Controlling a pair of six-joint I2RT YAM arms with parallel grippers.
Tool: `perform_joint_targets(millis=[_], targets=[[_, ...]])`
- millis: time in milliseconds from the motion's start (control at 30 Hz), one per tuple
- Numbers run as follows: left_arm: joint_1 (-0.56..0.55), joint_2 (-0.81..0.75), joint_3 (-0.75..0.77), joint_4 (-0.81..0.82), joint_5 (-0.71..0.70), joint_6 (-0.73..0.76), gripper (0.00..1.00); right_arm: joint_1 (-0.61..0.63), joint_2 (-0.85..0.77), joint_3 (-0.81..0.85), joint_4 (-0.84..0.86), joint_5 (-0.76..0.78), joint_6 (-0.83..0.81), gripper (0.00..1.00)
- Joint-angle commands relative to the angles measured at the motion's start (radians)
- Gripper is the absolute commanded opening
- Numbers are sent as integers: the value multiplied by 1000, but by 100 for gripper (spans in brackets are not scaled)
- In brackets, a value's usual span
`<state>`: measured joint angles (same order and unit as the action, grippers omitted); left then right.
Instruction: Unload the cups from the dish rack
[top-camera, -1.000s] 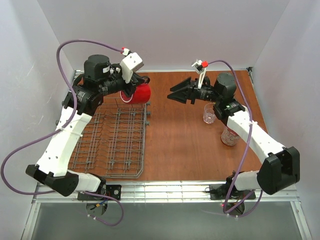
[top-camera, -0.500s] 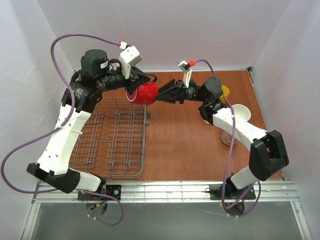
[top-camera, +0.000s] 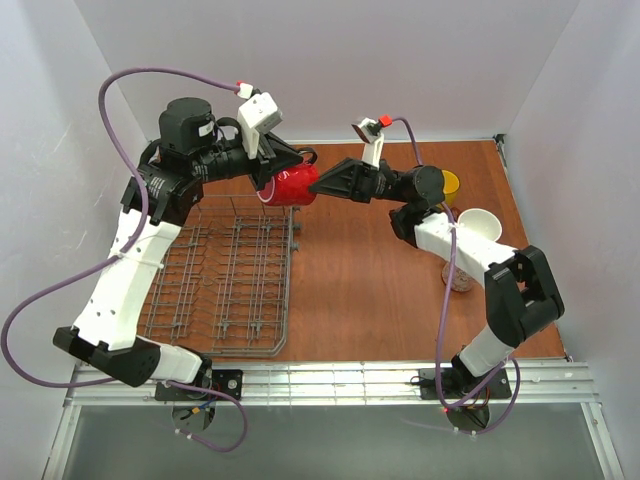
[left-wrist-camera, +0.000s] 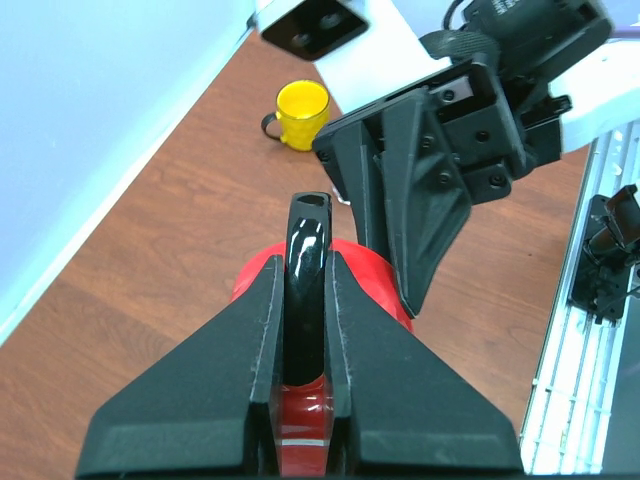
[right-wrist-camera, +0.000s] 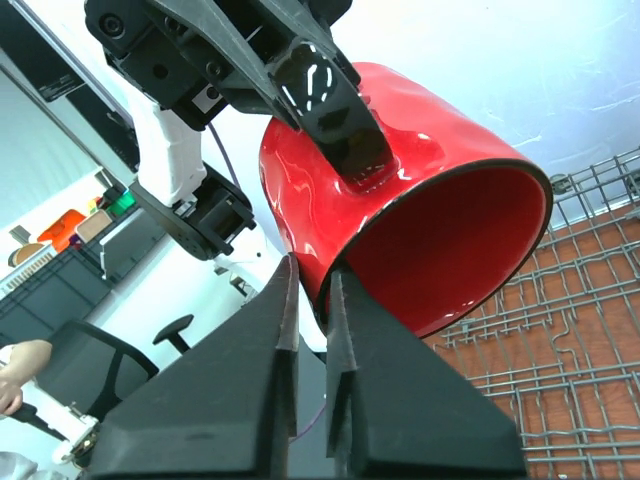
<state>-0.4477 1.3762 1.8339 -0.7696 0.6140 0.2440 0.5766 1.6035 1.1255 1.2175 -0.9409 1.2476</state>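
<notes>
The dish rack (top-camera: 230, 280) is emptied; only the red mug (top-camera: 292, 185) is unplaced, clamped at handle by the left tool (left-wrist-camera: 303, 270), at rim by the right tool (right-wrist-camera: 310, 290).

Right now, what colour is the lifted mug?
The mug is shiny red, clearest in right wrist view.

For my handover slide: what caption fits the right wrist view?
Handover in mid-air: right gripper straddles the rim of the red mug while left gripper holds its handle, dish rack behind.
</notes>
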Motion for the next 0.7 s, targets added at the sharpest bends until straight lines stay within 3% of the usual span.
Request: perform_joint_targets(millis=[0, 233, 400, 667], targets=[[-3, -20, 11, 35, 16, -29, 0, 12, -27, 23, 105, 17, -10, 1], [-3, -19, -18, 38, -3, -37, 0, 11, -68, 2, 36, 40, -74, 1], [-3, -25, -48, 33, -72, -28, 25, 9, -112, -13, -39, 51, -163, 1], [-5, -29, -50, 30, -94, -28, 43, -9, -183, -50, -240, 86, -300, 1]])
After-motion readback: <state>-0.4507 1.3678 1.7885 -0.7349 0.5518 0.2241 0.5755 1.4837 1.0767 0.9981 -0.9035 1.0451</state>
